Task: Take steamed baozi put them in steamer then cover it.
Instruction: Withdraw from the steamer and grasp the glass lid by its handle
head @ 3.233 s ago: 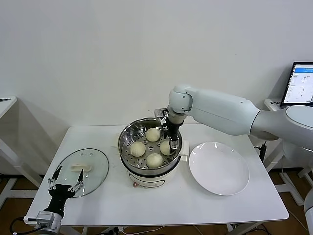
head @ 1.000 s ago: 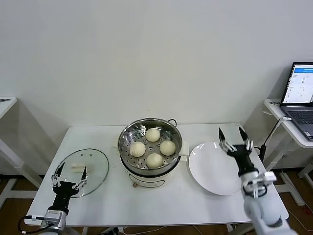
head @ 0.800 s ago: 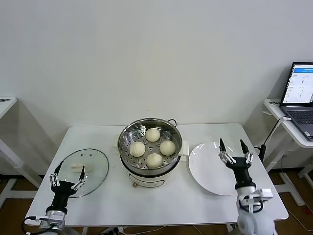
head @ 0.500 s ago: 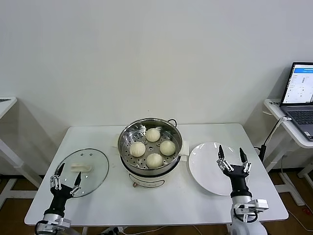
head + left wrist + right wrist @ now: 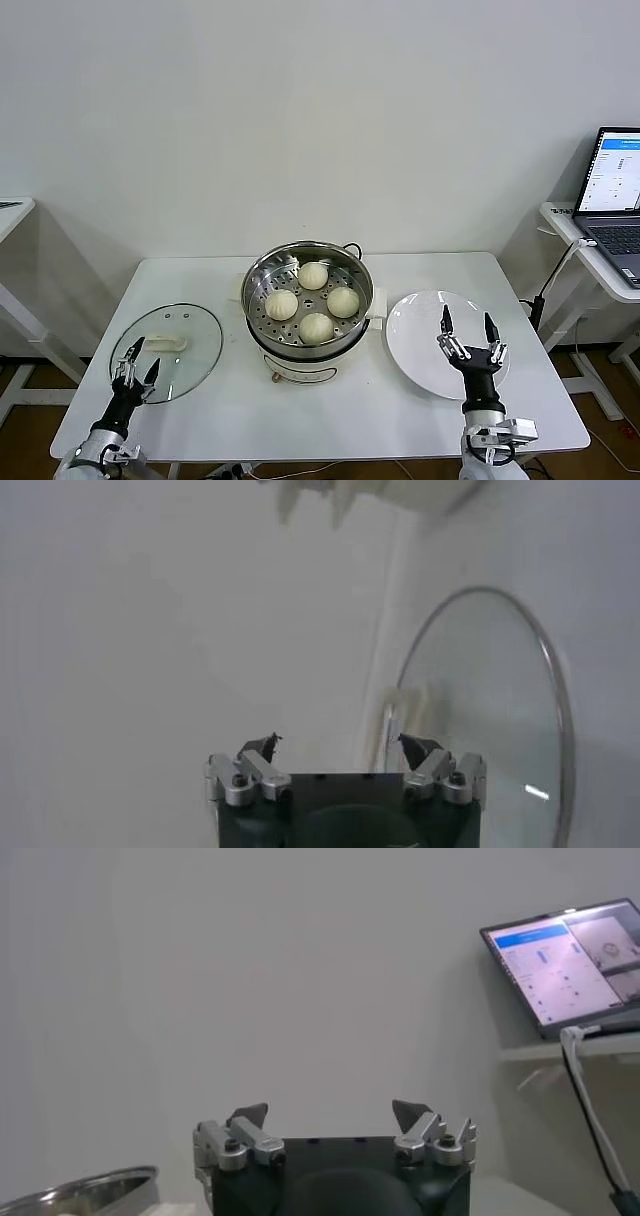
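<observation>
Both arms lowered, left gripper (image 5: 133,360) and right gripper (image 5: 467,333) wide, empty, white table (image 5: 330,412), laptop (image 5: 611,170).

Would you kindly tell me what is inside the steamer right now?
Four steamed baozi sit on the perforated tray inside the open steamer. Whatever lies beneath that tray is covered and cannot be seen.

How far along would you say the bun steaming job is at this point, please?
Done: all four baozi sit in the steamer; the plate is bare. In hand: nothing; the left hand and right hand are open, low at the table's front. Left: the cover lies beside the steamer.
</observation>
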`<action>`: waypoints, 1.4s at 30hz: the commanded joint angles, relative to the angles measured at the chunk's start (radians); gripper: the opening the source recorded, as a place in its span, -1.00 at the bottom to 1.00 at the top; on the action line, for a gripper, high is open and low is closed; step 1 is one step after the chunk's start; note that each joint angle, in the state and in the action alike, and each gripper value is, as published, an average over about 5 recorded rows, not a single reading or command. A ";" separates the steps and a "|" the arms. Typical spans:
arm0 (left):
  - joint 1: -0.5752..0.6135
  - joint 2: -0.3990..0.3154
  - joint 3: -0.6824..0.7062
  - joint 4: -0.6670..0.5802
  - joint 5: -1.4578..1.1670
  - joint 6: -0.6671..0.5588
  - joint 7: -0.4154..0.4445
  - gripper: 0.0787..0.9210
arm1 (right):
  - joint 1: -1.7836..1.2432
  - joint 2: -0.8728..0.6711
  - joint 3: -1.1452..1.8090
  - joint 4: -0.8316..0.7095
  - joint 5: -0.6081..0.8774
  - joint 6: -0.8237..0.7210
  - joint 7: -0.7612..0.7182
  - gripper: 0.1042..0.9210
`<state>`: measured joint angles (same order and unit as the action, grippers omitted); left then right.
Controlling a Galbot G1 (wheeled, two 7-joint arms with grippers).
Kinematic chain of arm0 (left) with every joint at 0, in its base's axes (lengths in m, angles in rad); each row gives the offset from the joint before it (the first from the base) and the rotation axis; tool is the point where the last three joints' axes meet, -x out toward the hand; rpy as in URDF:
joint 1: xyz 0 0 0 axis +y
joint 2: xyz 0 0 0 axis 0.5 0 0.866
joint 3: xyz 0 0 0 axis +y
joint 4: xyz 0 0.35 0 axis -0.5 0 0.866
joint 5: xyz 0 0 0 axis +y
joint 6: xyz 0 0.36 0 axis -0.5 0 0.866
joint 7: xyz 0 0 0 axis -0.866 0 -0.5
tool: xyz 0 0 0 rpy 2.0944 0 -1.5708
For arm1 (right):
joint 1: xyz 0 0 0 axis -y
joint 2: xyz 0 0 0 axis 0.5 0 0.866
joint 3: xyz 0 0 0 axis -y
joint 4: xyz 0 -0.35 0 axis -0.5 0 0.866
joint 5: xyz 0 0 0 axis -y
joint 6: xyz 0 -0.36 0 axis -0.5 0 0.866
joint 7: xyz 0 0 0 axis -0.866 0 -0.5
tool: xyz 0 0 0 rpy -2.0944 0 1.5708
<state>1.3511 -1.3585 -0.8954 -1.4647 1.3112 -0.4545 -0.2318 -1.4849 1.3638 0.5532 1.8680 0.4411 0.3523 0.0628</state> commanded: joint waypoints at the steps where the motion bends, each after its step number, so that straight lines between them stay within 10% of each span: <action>1: -0.094 0.007 0.009 0.085 0.126 -0.003 -0.042 0.77 | -0.009 0.017 -0.004 -0.008 -0.011 0.012 0.001 0.76; 29: -0.221 0.010 0.037 0.209 0.144 0.043 -0.038 0.76 | -0.013 0.017 -0.006 -0.040 -0.042 0.042 -0.007 0.76; 42: -0.233 0.007 0.042 0.253 0.158 0.044 -0.043 -0.05 | -0.012 0.019 -0.006 -0.059 -0.051 0.058 -0.009 0.76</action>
<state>1.1291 -1.3511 -0.8553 -1.2384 1.4618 -0.4118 -0.2713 -1.4967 1.3818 0.5476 1.8133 0.3916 0.4064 0.0539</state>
